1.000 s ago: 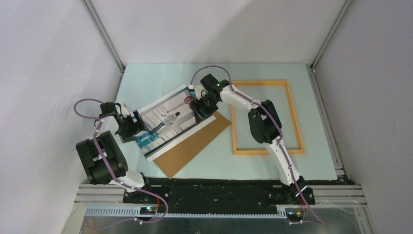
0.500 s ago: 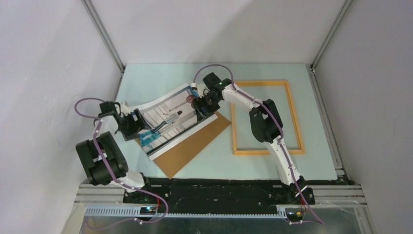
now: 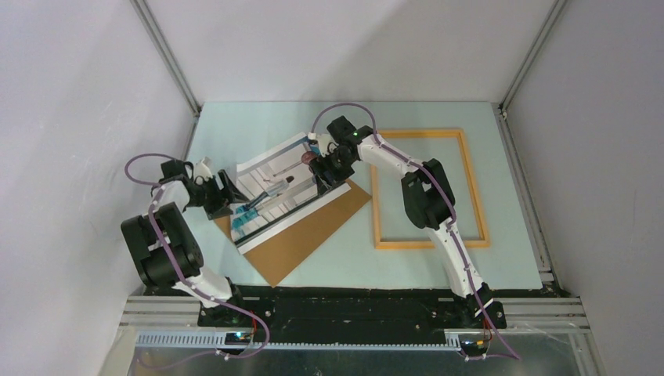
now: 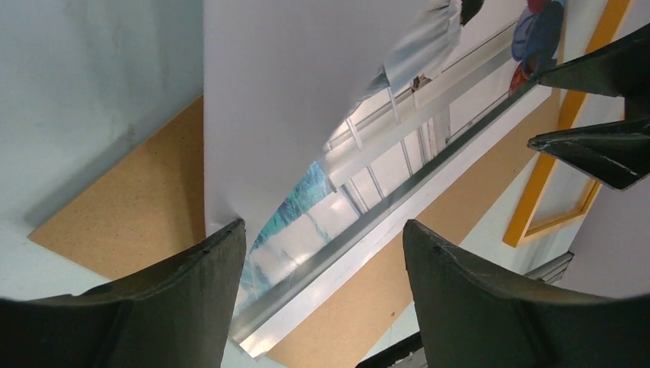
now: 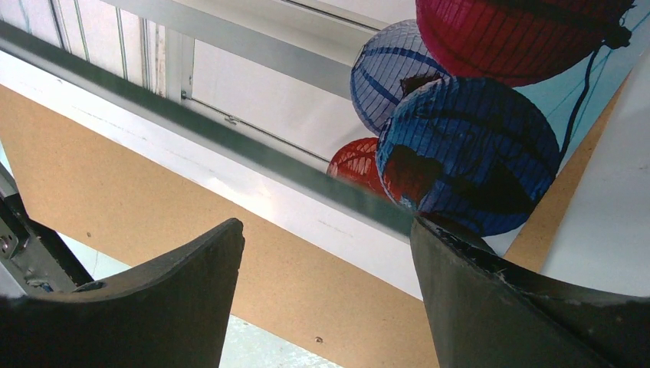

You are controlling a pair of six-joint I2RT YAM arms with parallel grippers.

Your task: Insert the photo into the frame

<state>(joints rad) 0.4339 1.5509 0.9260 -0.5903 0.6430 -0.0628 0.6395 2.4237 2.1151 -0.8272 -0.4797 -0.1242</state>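
Diagonally, photo [image 3: 286, 200] overlaps board [image 3: 313, 233]; frame [image 3: 415, 245] beside.

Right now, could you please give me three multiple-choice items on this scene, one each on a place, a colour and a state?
1. What colour is the frame? A) orange-yellow B) black C) white
2. Where does the photo lie? A) inside the frame B) on the brown backing board C) propped against a wall
3. What state is the frame in? A) held upright B) holding the photo C) empty, flat on the table

Answers: 1 A, its rails are orange-yellow; 2 B, brown board shows beneath it; 3 C, only table shows within its rails.
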